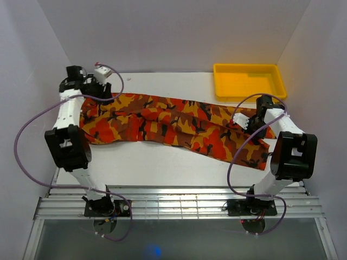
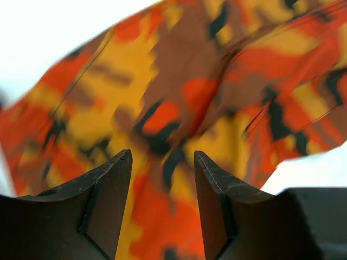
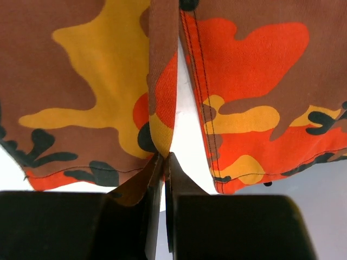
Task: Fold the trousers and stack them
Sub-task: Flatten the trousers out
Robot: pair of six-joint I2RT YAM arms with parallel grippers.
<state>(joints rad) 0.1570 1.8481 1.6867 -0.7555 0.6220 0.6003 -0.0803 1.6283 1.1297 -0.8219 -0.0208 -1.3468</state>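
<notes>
- The long fabric trousers in orange, red, yellow, brown and black camouflage print (image 1: 162,122) lay spread lengthwise across the white table (image 1: 162,162), waist towards the left arm and leg ends towards the right; no fold showed yet, so the step in hand seemed to be taking hold for the first fold
- The right gripper (image 3: 164,176) had its fingers pressed almost together, pinching the hem edge of one leg; the other leg's hem lay just beside it, unheld
- The left gripper (image 2: 162,206) hung over the waist end, fingers moderately apart and holding nothing — that view was blurred, but the fingers were well clear of the cloth
- The next move probably called for the left fingers to close on the waistband; the unheld leg might lag
- The plain yellow plastic tray (image 1: 249,81) sat at the far right corner, near the legs but blocking nothing
</notes>
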